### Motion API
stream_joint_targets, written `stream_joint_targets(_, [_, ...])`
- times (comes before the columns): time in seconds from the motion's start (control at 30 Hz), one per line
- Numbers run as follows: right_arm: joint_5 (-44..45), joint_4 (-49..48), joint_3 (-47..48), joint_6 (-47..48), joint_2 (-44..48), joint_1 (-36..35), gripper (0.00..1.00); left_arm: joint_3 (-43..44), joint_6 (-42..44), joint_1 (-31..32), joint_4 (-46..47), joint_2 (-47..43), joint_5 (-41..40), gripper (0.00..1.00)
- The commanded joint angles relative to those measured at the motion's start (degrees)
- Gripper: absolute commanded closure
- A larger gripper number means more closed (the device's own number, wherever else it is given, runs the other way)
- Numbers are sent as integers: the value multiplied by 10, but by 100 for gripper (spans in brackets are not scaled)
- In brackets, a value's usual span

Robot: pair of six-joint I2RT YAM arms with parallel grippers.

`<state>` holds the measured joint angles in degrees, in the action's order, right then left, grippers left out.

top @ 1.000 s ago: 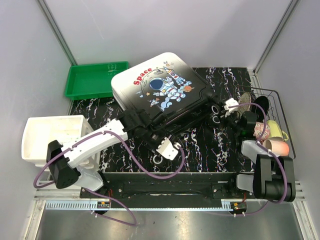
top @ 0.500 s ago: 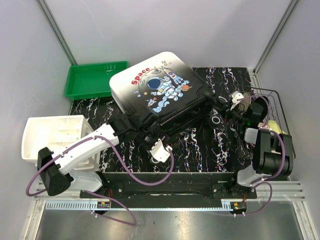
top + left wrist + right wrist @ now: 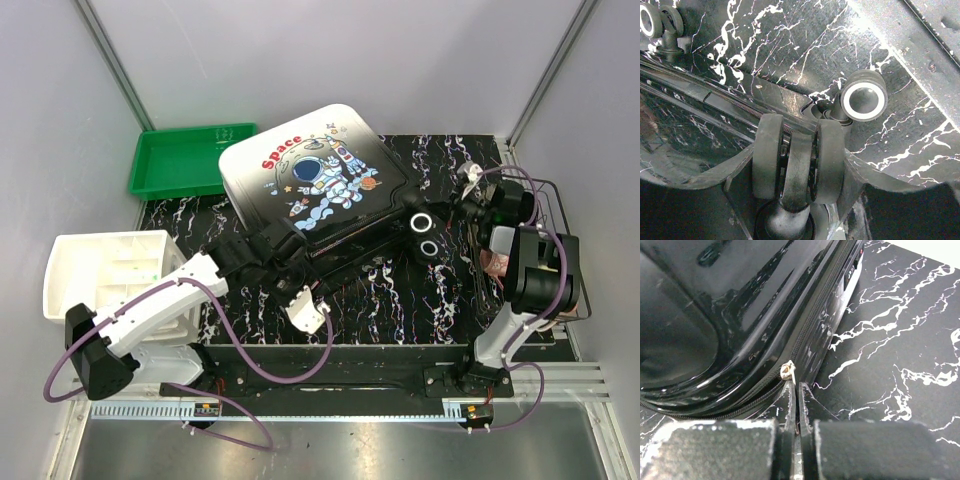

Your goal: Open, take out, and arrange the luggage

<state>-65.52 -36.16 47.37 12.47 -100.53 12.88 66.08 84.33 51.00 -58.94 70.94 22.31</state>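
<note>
Currently I see the hard-shell suitcase lying flat with its astronaut print up, skewed across the far middle of the black marbled bench. Its far left corner is just beside the green bin at the bench's far left corner. My left pincer is at the case's near left corner, half spread, with its tips set against the two outer faces of a twin caster wheel, so it is pinching that wheel. Another wheel with a white ring sits just beside it. My right pincer is at the case's right corner, pressed together with the small metal zipper pull caught at its tips, on the seam between the two shells. A white drawer unit stands at the bench's near left edge, and a wire rack runs along the right edge behind my right arm
</note>
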Motion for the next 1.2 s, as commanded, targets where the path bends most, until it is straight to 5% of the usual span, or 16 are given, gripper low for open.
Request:
stream_joint_targets(0.0, [37,-75,89,-33,-28,-7,100,-32,-49,-42,-218,-5,-131,100])
stream_joint_targets(0.17, [19,21,138,-11,-48,-42,100,-30,-50,-42,-201,-12,-133,100])
stream_joint_targets(0.27, [1,125,175,37,-54,-52,90,-20,-78,-42,-173,-14,-137,93])
stream_joint_targets(0.33, [6,216,203,68,-49,-50,78,10,-115,-42,-147,-5,-145,67])
stream_joint_targets(0.43, [35,355,251,121,-35,-41,64,82,-215,-52,-129,22,-137,37])
stream_joint_targets(0.5, [62,397,278,118,-28,-28,53,125,-281,-75,-119,30,-101,26])
stream_joint_targets(0.57, [81,447,307,116,-17,-20,40,174,-341,-89,-96,28,-79,1])
stream_joint_targets(0.67, [122,499,349,107,-5,-19,25,225,-436,-125,-53,16,-43,1])
stream_joint_targets(0.83, [172,568,436,6,-40,-28,15,260,-647,-257,65,-2,23,1])
stream_joint_targets(0.97, [198,620,510,-44,-84,-60,16,244,-840,-400,115,20,28,1])
stream_joint_targets(1.17, [233,643,554,-97,-143,-100,26,213,-1007,-507,145,77,43,1])
